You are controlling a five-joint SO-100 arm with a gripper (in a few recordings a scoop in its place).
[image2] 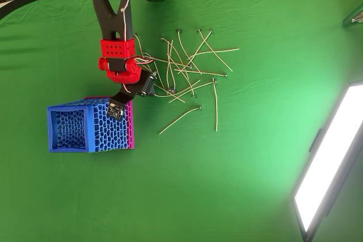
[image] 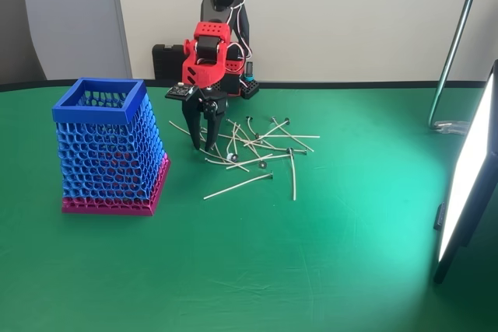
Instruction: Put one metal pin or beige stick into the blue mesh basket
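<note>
- In the fixed view I see my gripper [image: 202,139] pointing down at a slant at the left edge of the pile of sticks [image: 253,149], a little above centre of the frame.
- Its two black fingers [image: 212,126] stand apart, tips down among the leftmost sticks; I cannot tell whether anything sits between them.
- One long beige stick [image: 237,186] lies by itself at the near edge of the pile, slanted, its dark head at the right end. In the overhead view it sits just below the tangle, near centre frame [image2: 180,118].
- The blue mesh basket [image: 99,105] stands upright at left of the fixed view, on its magenta base band, just beside the gripper but apart from it.
- From overhead the basket [image2: 69,143] is at lower left, and the arm [image2: 116,32] reaches down from the top edge.
- A lit light panel [image: 467,176] leans at the right edge on the green table [image: 311,270].
</note>
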